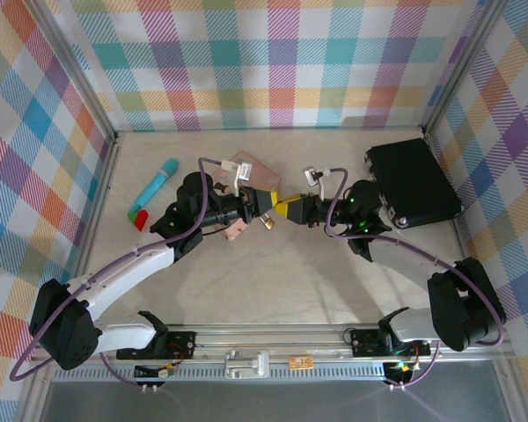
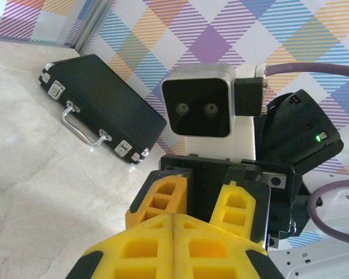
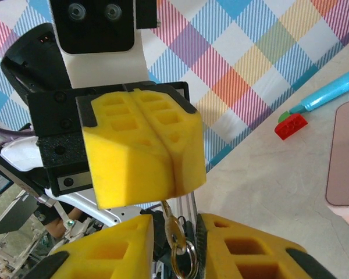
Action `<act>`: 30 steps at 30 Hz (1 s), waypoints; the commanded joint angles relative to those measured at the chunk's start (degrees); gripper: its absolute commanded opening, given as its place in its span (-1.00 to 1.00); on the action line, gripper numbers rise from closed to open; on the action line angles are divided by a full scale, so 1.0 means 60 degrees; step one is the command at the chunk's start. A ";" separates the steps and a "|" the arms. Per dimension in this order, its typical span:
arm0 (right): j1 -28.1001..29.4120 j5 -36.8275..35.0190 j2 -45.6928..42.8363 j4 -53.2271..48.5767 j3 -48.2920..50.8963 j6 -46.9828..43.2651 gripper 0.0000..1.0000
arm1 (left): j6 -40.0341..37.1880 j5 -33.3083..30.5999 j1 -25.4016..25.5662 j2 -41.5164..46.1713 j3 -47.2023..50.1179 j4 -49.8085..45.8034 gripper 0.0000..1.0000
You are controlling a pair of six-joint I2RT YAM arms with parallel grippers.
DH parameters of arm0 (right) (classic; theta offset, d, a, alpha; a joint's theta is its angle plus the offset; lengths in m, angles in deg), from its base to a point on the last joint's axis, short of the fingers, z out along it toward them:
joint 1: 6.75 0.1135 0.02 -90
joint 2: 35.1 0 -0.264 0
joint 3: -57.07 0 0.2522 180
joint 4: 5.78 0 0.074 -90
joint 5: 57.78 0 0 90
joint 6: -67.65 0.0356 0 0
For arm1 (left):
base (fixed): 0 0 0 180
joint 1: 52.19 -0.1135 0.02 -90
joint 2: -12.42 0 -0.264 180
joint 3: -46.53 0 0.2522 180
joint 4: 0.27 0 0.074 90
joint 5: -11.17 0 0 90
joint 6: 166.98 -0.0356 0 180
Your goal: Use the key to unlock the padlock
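Above mid-table my two grippers meet tip to tip. My left gripper (image 1: pixel 271 204) (image 2: pixel 174 226) (image 3: pixel 166 157) is shut on the blade of the key (image 3: pixel 173 224), a slim brass-coloured key whose bow and metal ring (image 3: pixel 183 261) hang below the yellow fingers. The padlock shows as a small brass glint (image 1: pixel 270 224) in the top view. My right gripper (image 1: pixel 293 209) (image 3: pixel 174 247) (image 2: pixel 199 200) is open, one yellow finger on each side of the dangling bow and ring. I cannot tell whether they touch it.
A black case (image 1: pixel 414 180) (image 2: pixel 99 102) lies at the back right. A pink tin (image 1: pixel 251 167) (image 3: pixel 344 154) sits behind the left gripper. A turquoise tube (image 1: pixel 156 186) (image 3: pixel 331 93) and a red block (image 1: pixel 139 218) (image 3: pixel 291 124) lie at the left. Checked walls surround the table.
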 commanded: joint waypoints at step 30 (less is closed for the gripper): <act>0.0020 -0.3759 -0.1272 -0.5947 0.0282 -0.3061 -1.00 | 0.2916 -0.5732 0.0519 0.1127 0.2507 -0.0618 0.89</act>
